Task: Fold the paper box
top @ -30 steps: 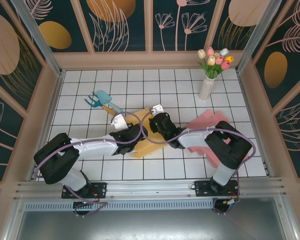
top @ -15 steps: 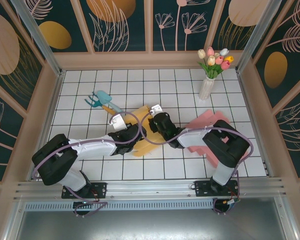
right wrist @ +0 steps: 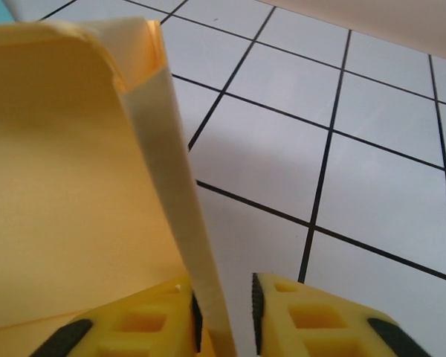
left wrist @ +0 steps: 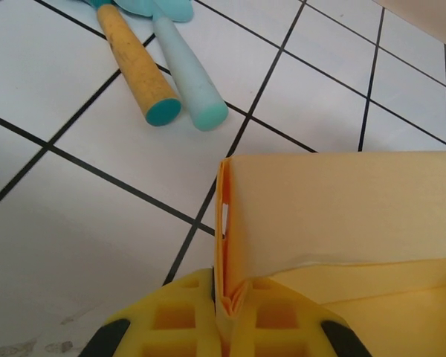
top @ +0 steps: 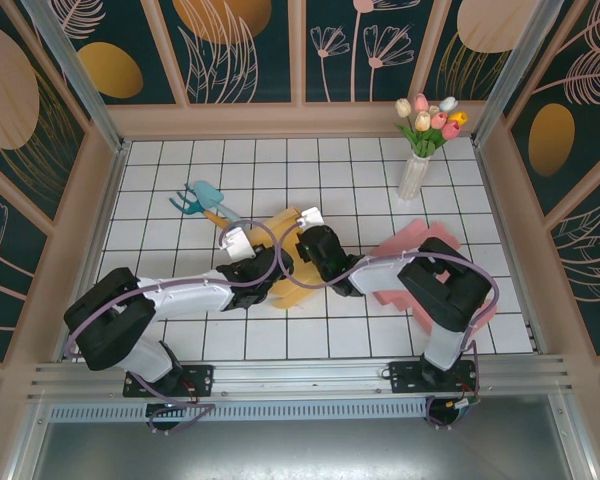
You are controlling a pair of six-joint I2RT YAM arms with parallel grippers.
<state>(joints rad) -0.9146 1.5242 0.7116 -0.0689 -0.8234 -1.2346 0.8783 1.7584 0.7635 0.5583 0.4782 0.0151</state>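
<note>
Worktop (top: 180,180): carries yellow paper box (top: 298,292) at centre, between both arms. Left claw (left wrist: 221,297): clamps box's doubled left edge, likely pinning that crease. Right claw (right wrist: 223,312): stands narrow around raised right flap, probably steadying it; firm pinch unclear.

Tiled table (top: 180,340) bears paper box (top: 292,293), toy tools (top: 202,203), tulip vase (top: 414,176), perhaps pink paper (top: 410,240).
</note>
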